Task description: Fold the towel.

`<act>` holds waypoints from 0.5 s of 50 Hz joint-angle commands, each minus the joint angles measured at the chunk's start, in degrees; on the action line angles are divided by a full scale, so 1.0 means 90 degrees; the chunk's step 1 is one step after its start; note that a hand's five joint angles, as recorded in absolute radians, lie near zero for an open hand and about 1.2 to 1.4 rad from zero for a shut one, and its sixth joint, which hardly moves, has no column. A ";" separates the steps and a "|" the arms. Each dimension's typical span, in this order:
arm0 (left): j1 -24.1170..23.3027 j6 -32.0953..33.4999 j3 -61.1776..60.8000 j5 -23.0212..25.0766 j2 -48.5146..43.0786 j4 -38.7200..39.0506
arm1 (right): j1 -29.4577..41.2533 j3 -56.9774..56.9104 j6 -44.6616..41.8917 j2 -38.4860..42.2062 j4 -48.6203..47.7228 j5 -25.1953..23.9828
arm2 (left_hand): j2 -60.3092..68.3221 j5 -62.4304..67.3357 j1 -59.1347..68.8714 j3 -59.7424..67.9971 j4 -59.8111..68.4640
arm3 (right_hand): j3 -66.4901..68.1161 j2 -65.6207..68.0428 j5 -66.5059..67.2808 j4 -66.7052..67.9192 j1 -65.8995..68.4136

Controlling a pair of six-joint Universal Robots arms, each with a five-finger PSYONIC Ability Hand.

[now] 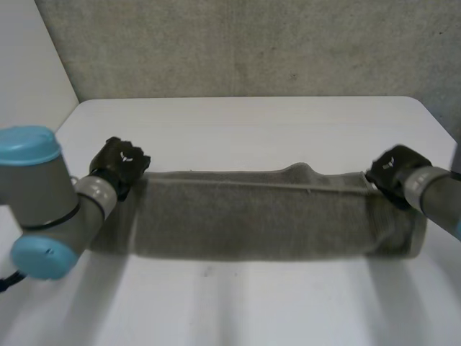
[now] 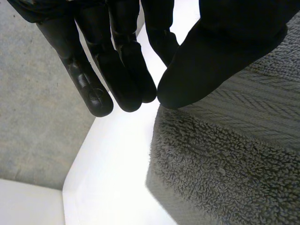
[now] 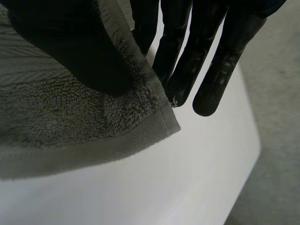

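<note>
Towel (image 1: 252,220): grey, folded into a long band, lying across the middle of the table (image 1: 245,122), its length running from one hand to the other.
Far edge: mostly straight, with one small hump right of centre.
Left hand (image 1: 121,164): at the towel's far left corner.
Left hand state: fingers (image 2: 89,84) straight and close together, reaching past the towel's end over bare table. Thumb tip sits above the corner, closed against the fingers. The corner is pinched between thumb and fingers.
Right hand (image 1: 392,171): at the towel's far right corner.
Right hand state: thumb lies on top of the cloth, straight fingers (image 3: 220,70) run behind its hemmed edge. The corner is pinched between them.
Right corner: its tip sticks out past the fingers, above the table.
Arms: each comes in from its own side, low over the table.
</note>
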 commanded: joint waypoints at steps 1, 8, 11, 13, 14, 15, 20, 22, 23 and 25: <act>-0.0043 0.0000 0.1285 0.0006 -0.1014 0.0034 | 0.0245 -0.1063 0.0213 0.1112 -0.1190 -0.0029 | 0.1134 0.1159 0.1237 0.1146 0.1137 | 0.1329 0.1384 0.1481 0.1284 0.2826; -0.0043 0.0009 0.2400 -0.0043 -0.1952 0.0161 | 0.0284 -0.1619 0.0194 0.2028 -0.2487 -0.0078 | 0.1134 0.1159 0.1237 0.1146 0.1137 | 0.1329 0.1384 0.1481 0.1284 0.2826; -0.0043 0.0009 0.2528 -0.0043 -0.2081 0.0171 | 0.0284 -0.1804 0.0203 0.2331 -0.2713 -0.0146 | 0.1134 0.1159 0.1237 0.1146 0.1137 | 0.1329 0.1384 0.1481 0.1284 0.2826; -0.0043 0.0009 0.2694 -0.0024 -0.2265 0.0190 | 0.0284 -0.1873 0.0204 0.2468 -0.2743 -0.0204 | 0.1134 0.1159 0.1237 0.1146 0.1137 | 0.1329 0.1384 0.1481 0.1284 0.2826; -0.0043 0.0009 0.2694 -0.0023 -0.2266 0.0190 | 0.0284 -0.1874 0.0204 0.2469 -0.2743 -0.0205 | 0.1134 0.1159 0.1237 0.1146 0.1137 | 0.1329 0.1384 0.1481 0.1284 0.2826; -0.0043 0.0009 0.2733 -0.0023 -0.2324 0.0200 | 0.0294 -0.1932 0.0204 0.2605 -0.2762 -0.0234 | 0.1134 0.1159 0.1237 0.1146 0.1137 | 0.1329 0.1384 0.1481 0.1284 0.2826; -0.0043 0.0009 0.2743 -0.0072 -0.2374 0.0316 | 0.0333 -0.2040 0.0233 0.2821 -0.2801 -0.0166 | -0.3444 -0.3419 -0.3342 -0.3432 -0.3441 | -0.6448 -0.6393 -0.6296 -0.6494 -0.4951; -0.0043 0.0009 0.2743 -0.0170 -0.2364 0.0385 | 0.0333 -0.2040 0.0272 0.2821 -0.2831 -0.0136 | -0.6283 -0.6258 -0.6180 -0.6271 -0.6280 | -0.6448 -0.6393 -0.6296 -0.6494 -0.4951; -0.0043 0.0009 0.2714 -0.0286 -0.2315 0.0443 | 0.0343 -0.2040 0.0320 0.2772 -0.2889 -0.0098 | -0.6616 -0.6591 -0.6514 -0.6604 -0.6613 | -0.6448 -0.6393 -0.6296 -0.6494 -0.4951; -0.0053 0.0000 0.2694 -0.0424 -0.2276 0.0512 | 0.0343 -0.2020 0.0360 0.2665 -0.2967 -0.0058 | -0.6620 -0.6595 -0.6517 -0.6608 -0.6617 | -0.6448 -0.6393 -0.6296 -0.6494 -0.4951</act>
